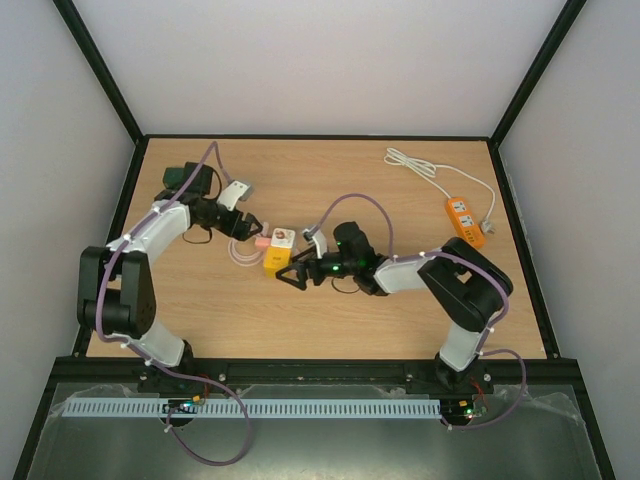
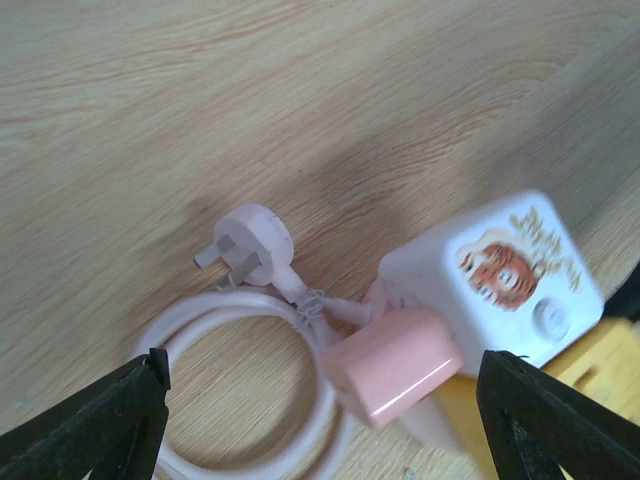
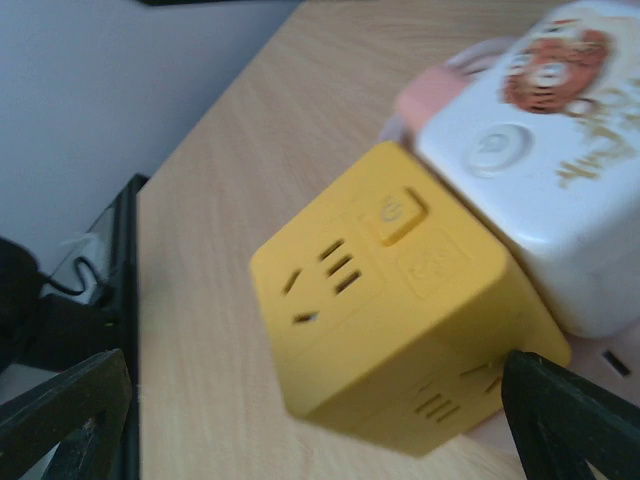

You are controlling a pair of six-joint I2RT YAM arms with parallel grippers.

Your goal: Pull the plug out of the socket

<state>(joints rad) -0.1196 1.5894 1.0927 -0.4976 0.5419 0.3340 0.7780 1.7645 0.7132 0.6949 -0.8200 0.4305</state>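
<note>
A pink plug [image 2: 395,365] sits on a pink socket base beside a white cube socket [image 2: 490,280] with an orange picture on top. The base's pink cable [image 2: 245,320] lies coiled on the wood and ends in a round three-pin plug [image 2: 252,240]. A yellow cube socket [image 3: 390,300] lies pressed against the white cube [image 3: 550,150]. My left gripper [image 2: 320,420] is open, its fingers wide on either side of the pink plug and touching nothing. My right gripper [image 3: 320,420] is open around the yellow cube's near corner. From above, the left gripper [image 1: 247,226] and right gripper [image 1: 297,272] flank the cubes [image 1: 278,250].
An orange power strip [image 1: 463,220] with a white cable [image 1: 420,165] lies at the back right of the table. A black frame [image 1: 128,190] runs along the table's sides, with grey walls behind.
</note>
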